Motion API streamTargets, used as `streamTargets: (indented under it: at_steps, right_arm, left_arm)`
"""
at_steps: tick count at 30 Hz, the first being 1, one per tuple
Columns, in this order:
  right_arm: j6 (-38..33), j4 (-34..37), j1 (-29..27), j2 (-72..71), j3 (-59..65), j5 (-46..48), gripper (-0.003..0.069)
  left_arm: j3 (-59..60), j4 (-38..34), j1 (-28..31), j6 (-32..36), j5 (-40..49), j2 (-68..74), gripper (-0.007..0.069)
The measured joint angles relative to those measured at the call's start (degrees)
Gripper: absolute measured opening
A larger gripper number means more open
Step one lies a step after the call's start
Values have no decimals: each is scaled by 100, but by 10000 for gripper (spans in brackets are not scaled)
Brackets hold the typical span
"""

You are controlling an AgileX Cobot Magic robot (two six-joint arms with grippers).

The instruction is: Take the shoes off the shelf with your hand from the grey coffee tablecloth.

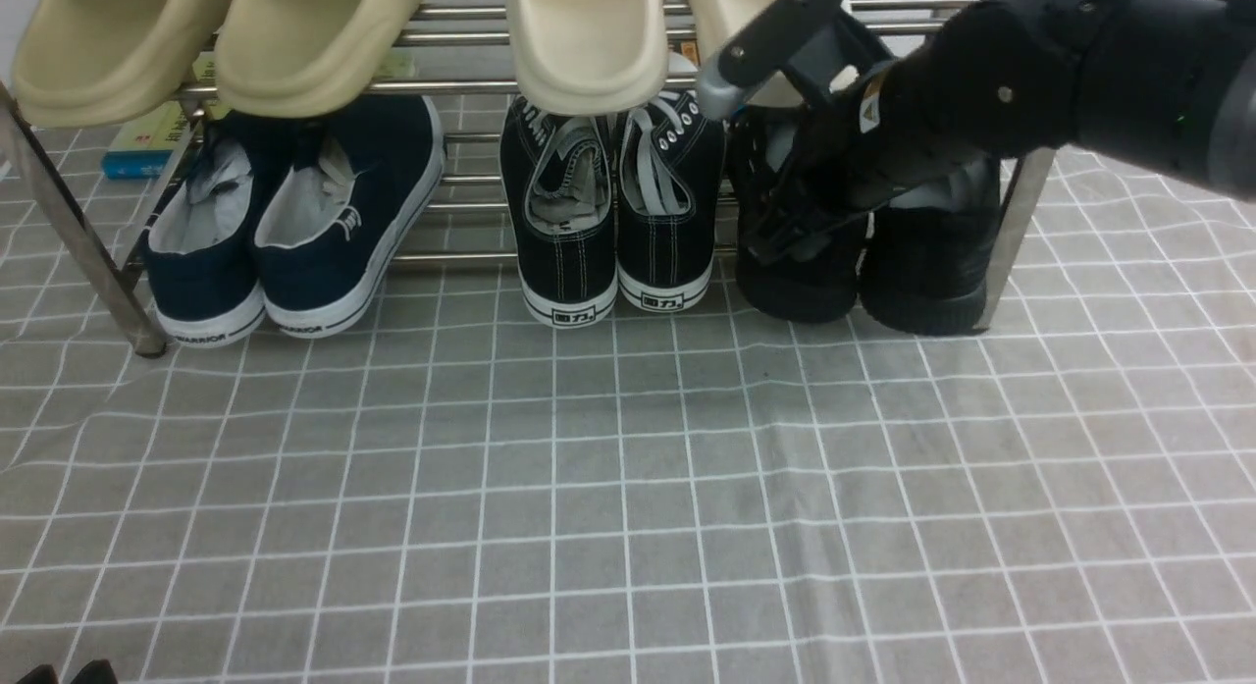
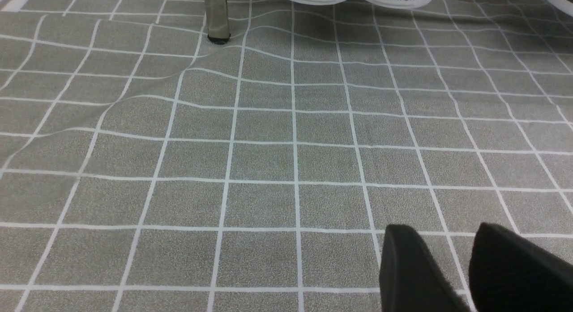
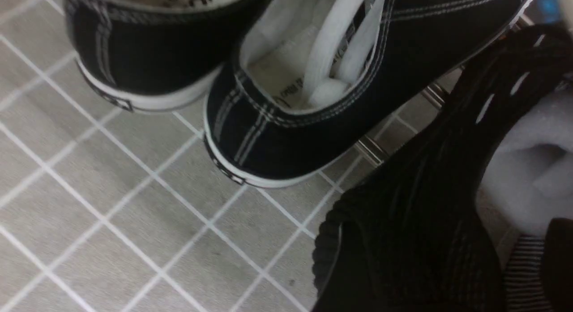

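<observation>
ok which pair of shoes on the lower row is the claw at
The all-black knit pair, at the right end; unlike the other two pairs, its soles are black, not white.

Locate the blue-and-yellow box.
Front view: the box lies on the left, behind the rack's slanted left leg and beside the navy shoes.

The shelf [image 1: 1019, 223] shows shiny, smooth silver metal tubes. The tablecloth [image 1: 589, 448] looks like matt cloth, finely textured and wrinkled. The cream clogs [image 1: 324, 46] appear smooth and plastic (faintly satiny, really). The navy shoes [image 1: 383, 174] and the white-soled black shoes [image 1: 667, 242] look like matt canvas. The all-black sneakers [image 3: 429, 231] seem ribbed knit, though shadow blurs them; their stuffing [image 3: 523, 186] looks like soft white paper.
</observation>
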Motion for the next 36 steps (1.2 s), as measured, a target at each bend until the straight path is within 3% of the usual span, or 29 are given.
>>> streamTargets:
  at_steps: [9, 13, 16, 17, 18, 20, 21, 36]
  right_arm:
    - [7, -195, -6, 230, -5, 246, 521]
    - [7, -207, -6, 238, -11, 459, 458]
    - [7, -250, -6, 238, -11, 475, 282]
    - [7, -258, -11, 238, -11, 475, 269]
    - [7, -291, -10, 238, -11, 475, 160]
    - [7, -303, -11, 238, -11, 491, 50]
    - [7, -303, -11, 238, -11, 510, 27]
    - [7, -316, -16, -121, -11, 820, 22]
  left_arm:
    - [0, 0, 0, 0, 0, 0, 240]
    - [0, 0, 0, 0, 0, 0, 240]
    - [0, 0, 0, 0, 0, 0, 240]
    - [0, 0, 0, 0, 0, 0, 240]
    - [0, 0, 0, 0, 0, 0, 240]
    - [0, 0, 0, 0, 0, 0, 240]
    - [0, 0, 0, 0, 0, 0, 240]
    - [0, 0, 0, 0, 0, 0, 240]
